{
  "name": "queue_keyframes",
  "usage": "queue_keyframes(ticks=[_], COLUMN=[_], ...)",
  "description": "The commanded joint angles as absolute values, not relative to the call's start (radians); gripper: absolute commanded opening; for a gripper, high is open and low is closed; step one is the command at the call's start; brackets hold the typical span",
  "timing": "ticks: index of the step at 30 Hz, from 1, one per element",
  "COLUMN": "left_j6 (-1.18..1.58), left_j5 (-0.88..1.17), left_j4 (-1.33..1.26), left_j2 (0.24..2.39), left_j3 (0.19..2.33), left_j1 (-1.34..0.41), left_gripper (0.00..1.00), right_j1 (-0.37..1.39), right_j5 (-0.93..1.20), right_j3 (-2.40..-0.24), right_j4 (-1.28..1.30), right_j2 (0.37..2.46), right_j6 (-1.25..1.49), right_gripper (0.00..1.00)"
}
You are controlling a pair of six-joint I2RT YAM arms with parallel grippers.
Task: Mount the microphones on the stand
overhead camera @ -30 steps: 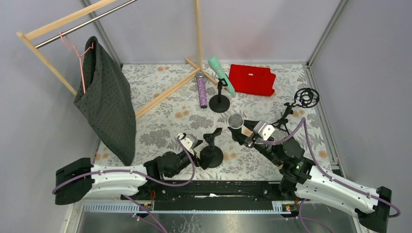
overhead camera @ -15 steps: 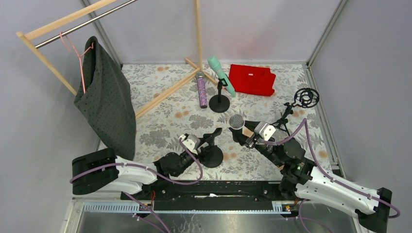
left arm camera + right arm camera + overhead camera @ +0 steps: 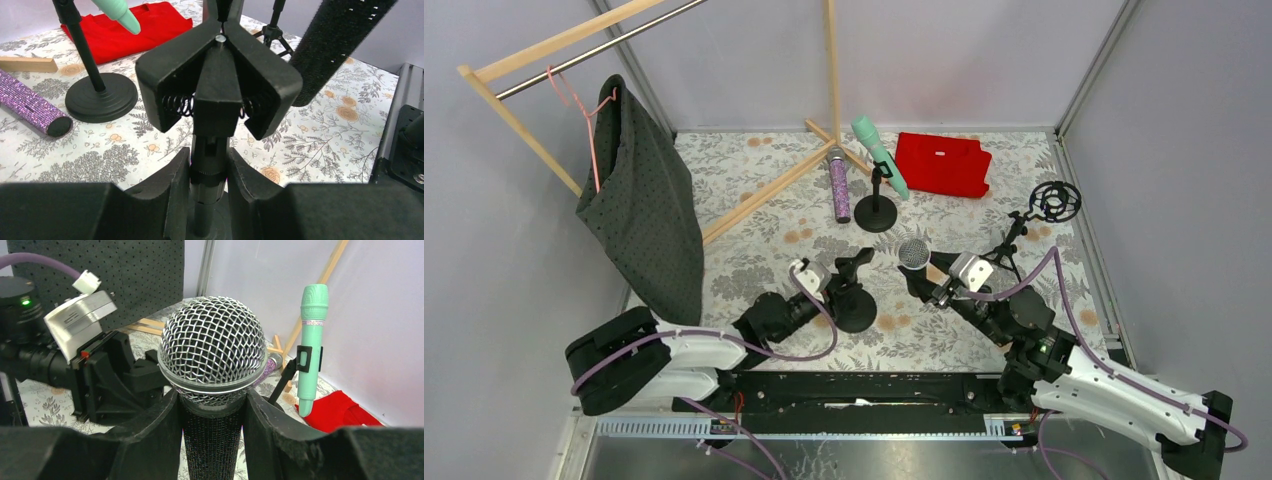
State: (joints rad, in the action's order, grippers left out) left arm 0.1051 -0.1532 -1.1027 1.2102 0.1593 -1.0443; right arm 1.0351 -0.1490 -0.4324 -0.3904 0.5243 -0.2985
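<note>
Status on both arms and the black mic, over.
Left gripper shut on post of near stand. Right gripper shut on black microphone, not yet in clip. Nothing between them.

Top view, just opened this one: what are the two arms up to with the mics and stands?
The left gripper is clamped on the stem of the near stand, whose spring clip is empty. The right gripper holds the black microphone by its body, close to that clip but not in it. The mint-green microphone already sits clipped in the far stand. The purple microphone lies on the table beside it, not yet attached.
</note>
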Motion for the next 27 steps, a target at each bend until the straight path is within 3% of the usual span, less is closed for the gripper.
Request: queue_keyframes(ticks=[1,3,7,14,24,27], left_j6=[0.076,0.066,0.008,-0.113,-0.031,-0.004], left_j5=[0.289,0.511,0.718,0.812,0.613,0.558], left_j4=[-1.102,-1.094,-1.018,-0.866,-1.009,-1.054], left_j2=[1.226,1.277,1.353,1.430,1.392,1.363], left_j3=[0.214,0.259,0.339,0.443,0.332,0.295], left_j1=[-0.868,-0.799,-0.733,-0.651,-0.643,-0.644], left_gripper=[0.17,0.16,0.18,0.20,0.51,0.66], right_j1=[1.040,1.040,1.040,1.040,1.040,1.040], right_j5=[-0.173,-0.179,-0.200,-0.209,-0.223,-0.222], right_j3=[-0.457,-0.460,-0.464,-0.479,-0.486,-0.486], right_j4=[-0.389,-0.372,-0.340,-0.300,-0.277,-0.280], right_j2=[0.484,0.468,0.437,0.406,0.403,0.411], right_j6=[-0.292,-0.295,-0.301,-0.301,-0.307,-0.307], right_gripper=[0.00,0.00,0.00,0.00,0.00,0.00])
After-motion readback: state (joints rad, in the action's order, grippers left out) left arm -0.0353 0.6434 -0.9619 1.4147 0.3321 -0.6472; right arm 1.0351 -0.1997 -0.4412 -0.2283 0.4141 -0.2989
